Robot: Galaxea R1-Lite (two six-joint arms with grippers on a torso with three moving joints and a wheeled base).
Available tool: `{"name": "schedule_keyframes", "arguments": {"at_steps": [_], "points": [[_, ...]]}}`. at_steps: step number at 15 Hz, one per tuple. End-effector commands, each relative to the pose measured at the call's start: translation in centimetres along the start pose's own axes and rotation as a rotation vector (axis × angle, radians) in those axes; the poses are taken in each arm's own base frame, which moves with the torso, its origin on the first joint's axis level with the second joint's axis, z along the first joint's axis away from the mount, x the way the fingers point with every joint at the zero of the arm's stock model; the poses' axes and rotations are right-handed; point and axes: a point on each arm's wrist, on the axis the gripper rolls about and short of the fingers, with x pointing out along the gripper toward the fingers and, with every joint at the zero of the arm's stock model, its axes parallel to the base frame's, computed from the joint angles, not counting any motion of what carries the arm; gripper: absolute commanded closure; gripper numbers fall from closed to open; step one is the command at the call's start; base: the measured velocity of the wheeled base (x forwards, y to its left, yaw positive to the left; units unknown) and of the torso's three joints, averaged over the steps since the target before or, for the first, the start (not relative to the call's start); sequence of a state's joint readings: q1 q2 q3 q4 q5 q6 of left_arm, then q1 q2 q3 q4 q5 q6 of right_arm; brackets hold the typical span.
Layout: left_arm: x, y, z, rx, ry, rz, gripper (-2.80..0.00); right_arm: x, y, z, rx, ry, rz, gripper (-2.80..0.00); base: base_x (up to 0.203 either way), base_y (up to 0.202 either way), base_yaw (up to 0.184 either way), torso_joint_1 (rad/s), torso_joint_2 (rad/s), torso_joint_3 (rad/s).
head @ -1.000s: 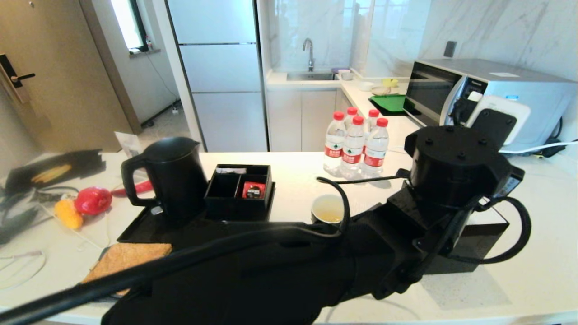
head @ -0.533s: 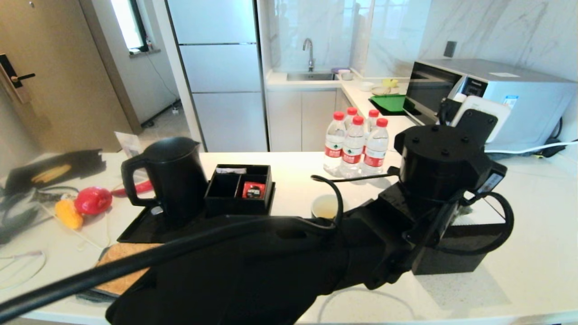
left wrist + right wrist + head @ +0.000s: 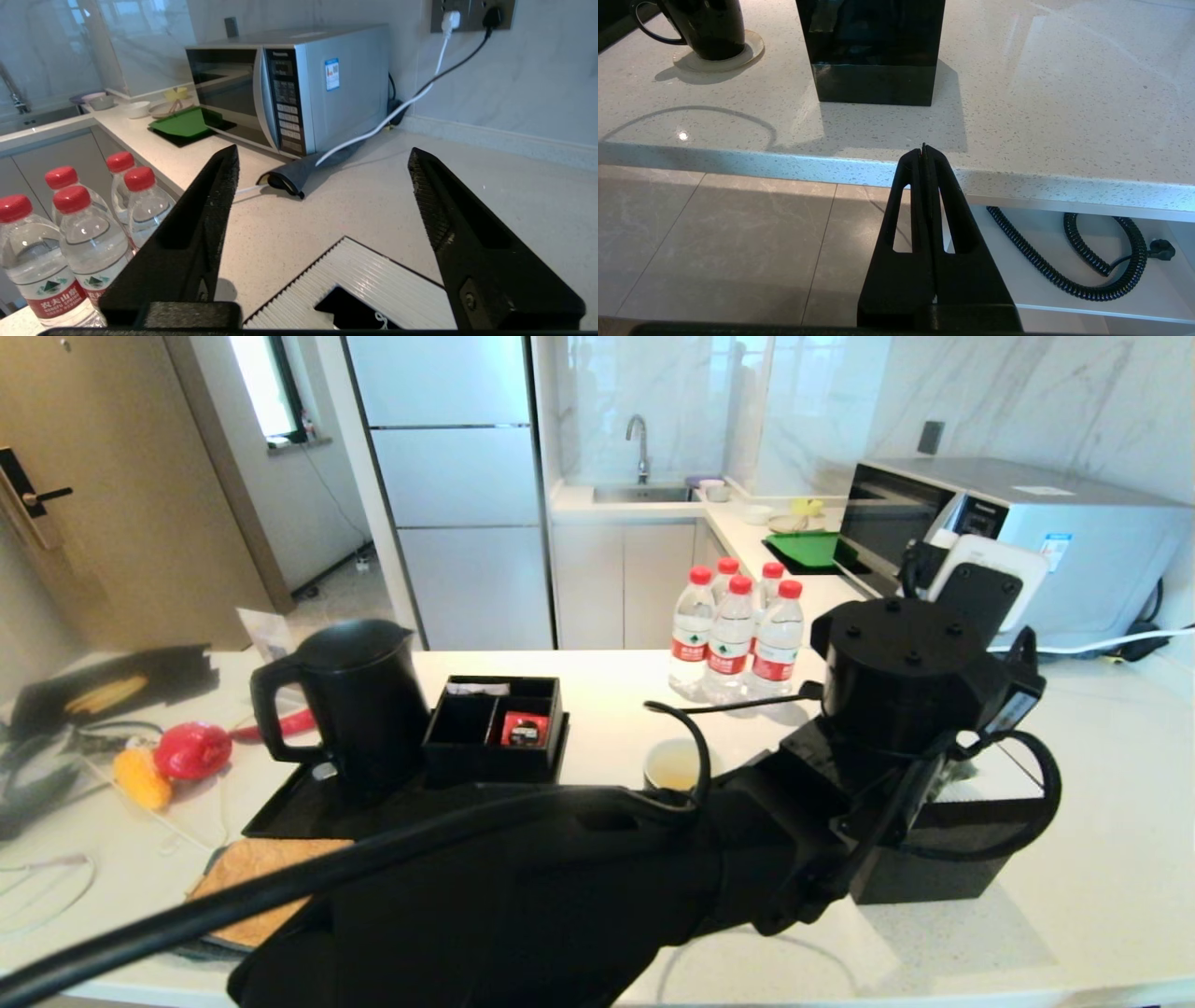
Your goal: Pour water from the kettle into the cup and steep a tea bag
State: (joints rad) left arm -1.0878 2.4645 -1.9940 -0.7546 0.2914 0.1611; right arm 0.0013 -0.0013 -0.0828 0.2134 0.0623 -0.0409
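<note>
The black kettle [image 3: 350, 700] stands on a black tray [image 3: 280, 814] at the left. The cup [image 3: 674, 765] holds pale yellowish water [image 3: 676, 769] and is partly hidden by my left arm; it also shows as a black cup [image 3: 707, 28] on a coaster. My left gripper [image 3: 322, 151] is open and empty over the ribbed white top of the black tissue box [image 3: 373, 275]. A curl of thin white string [image 3: 382, 319] lies in the box's dark slot. A small grey-green lump [image 3: 954, 771], possibly the tea bag, rests beside my left wrist. My right gripper [image 3: 924, 147] is shut, low before the counter edge.
A black compartment box [image 3: 495, 723] with a red sachet [image 3: 523, 730] sits beside the kettle. Several red-capped bottles [image 3: 733, 635] stand behind the cup. A microwave [image 3: 1018, 537] is at the back right, a white cable [image 3: 373, 130] on the counter. A brown mat [image 3: 252, 873] lies front left.
My left gripper has gone from shut to wide open. The left wrist has shifted slightly to the left over the tissue box, covering more of the cup.
</note>
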Motion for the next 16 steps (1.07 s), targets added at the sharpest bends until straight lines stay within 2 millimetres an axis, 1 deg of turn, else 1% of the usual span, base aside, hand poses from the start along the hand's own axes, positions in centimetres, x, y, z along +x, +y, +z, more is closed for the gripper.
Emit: {"name": "schedule_keyframes", "arguments": {"at_steps": [1, 4, 6, 8, 9, 12, 16], "points": [[0.1, 0.4, 0.3, -0.002, -0.014, 0.014, -2.8, 0.0, 0.0, 0.0, 0.0, 0.002, 0.001, 0.0, 0.0, 0.0, 0.0, 0.0, 0.0, 0.0], [0.1, 1.5, 1.5, -0.004, -0.036, 0.035, -2.8, 0.0, 0.0, 0.0, 0.0, 0.002, 0.001, 0.0, 0.0, 0.0, 0.0, 0.0, 0.0, 0.0], [0.0, 2.0, 2.8, -0.009, -0.058, 0.045, -2.8, 0.0, 0.0, 0.0, 0.0, 0.002, 0.001, 0.0, 0.0, 0.0, 0.0, 0.0, 0.0, 0.0], [-0.1, 3.1, 4.4, -0.011, -0.084, 0.066, -2.8, 0.0, 0.0, 0.0, 0.0, 0.002, 0.001, 0.0, 0.0, 0.0, 0.0, 0.0, 0.0, 0.0], [-0.2, 3.9, 5.3, -0.012, -0.101, 0.081, 0.0, 0.0, 0.0, 0.0, 0.0, 0.002, 0.001, 0.0, 0.0, 0.0, 0.0, 0.0, 0.0, 0.0], [-0.6, 5.9, 8.3, -0.018, -0.157, 0.117, 0.0, 0.0, 0.0, 0.0, 0.0, 0.002, 0.001, 0.0, 0.0, 0.0, 0.0, 0.0, 0.0, 0.0], [-1.9, 9.3, 13.1, 0.001, -0.247, 0.178, 0.0, 0.0, 0.0, 0.0, 0.0, 0.002, 0.001, 0.0, 0.0, 0.0, 0.0, 0.0, 0.0, 0.0]]}}
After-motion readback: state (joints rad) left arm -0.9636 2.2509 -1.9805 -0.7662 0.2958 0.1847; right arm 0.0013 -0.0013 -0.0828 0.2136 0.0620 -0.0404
